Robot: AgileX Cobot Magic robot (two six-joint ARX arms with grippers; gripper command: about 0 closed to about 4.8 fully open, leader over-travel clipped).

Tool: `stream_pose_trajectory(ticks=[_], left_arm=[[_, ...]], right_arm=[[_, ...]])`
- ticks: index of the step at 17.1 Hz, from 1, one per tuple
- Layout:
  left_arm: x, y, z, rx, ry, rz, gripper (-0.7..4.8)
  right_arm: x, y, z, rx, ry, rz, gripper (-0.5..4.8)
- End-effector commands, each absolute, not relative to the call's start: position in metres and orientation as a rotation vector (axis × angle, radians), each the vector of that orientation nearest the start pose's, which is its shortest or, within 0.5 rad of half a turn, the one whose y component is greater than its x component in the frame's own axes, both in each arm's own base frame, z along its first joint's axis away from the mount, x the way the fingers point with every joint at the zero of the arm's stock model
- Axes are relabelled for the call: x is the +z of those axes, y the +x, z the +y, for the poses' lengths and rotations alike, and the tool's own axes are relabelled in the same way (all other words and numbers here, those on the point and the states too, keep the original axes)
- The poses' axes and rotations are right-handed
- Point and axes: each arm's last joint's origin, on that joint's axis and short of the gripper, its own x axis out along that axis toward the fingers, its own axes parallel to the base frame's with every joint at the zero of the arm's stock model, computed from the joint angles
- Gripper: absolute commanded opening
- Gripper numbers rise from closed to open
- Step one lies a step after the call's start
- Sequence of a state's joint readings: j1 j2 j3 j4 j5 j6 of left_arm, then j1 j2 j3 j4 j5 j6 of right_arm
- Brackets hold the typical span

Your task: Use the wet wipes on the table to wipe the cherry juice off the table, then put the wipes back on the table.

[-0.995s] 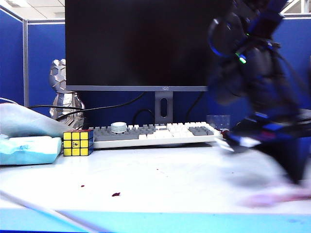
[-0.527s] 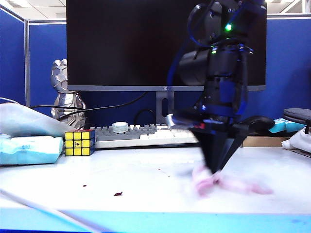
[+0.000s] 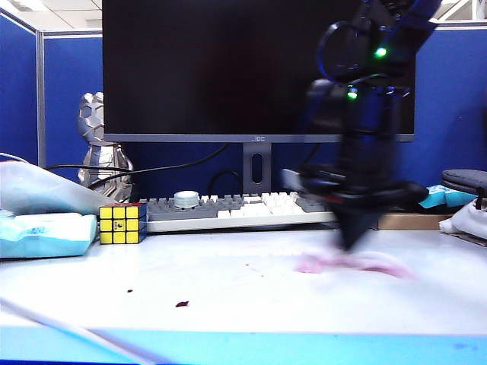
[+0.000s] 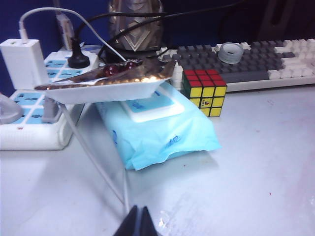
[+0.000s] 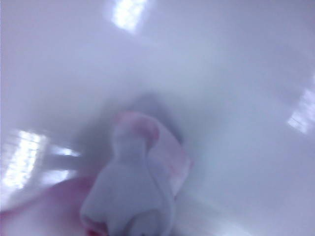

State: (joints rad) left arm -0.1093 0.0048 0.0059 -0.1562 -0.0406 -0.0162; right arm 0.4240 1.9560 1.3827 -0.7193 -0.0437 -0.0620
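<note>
My right gripper (image 3: 353, 242) points down at the middle right of the white table (image 3: 228, 281), shut on the wet wipes (image 3: 348, 264). The wipes are a pink-stained wad trailing to the right on the surface. In the right wrist view the wipes (image 5: 132, 189) fill the near part and hide the fingertips. Dark red cherry juice specks (image 3: 182, 304) lie near the front edge, left of the wipes, with a smaller one (image 3: 130, 291) beside them. My left gripper (image 4: 139, 217) is shut and empty, raised over the table next to a white cable (image 4: 93, 162).
A puzzle cube (image 3: 122, 223) and a pale blue packet (image 3: 46, 234) sit at the left, with a keyboard (image 3: 236, 209) and a monitor (image 3: 255, 68) behind. A power strip (image 4: 34, 113) and a dish of cherries (image 4: 106, 83) stand near the left arm.
The right arm swept in from the far right, dragging the wipes left across the table. It has now moved a little back to the right and away from the front edge. The left gripper stayed still.
</note>
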Motion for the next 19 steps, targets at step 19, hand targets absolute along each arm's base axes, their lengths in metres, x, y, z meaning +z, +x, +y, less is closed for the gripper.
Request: stream_pose_trajectory(ticks=[19], left_arm=[[0.149,0.096,-0.009,-0.067,-0.002,0.167,0.04]], right_arm=[[0.150,0.363,0.199,0.587,-0.308,1.216,-0.05]])
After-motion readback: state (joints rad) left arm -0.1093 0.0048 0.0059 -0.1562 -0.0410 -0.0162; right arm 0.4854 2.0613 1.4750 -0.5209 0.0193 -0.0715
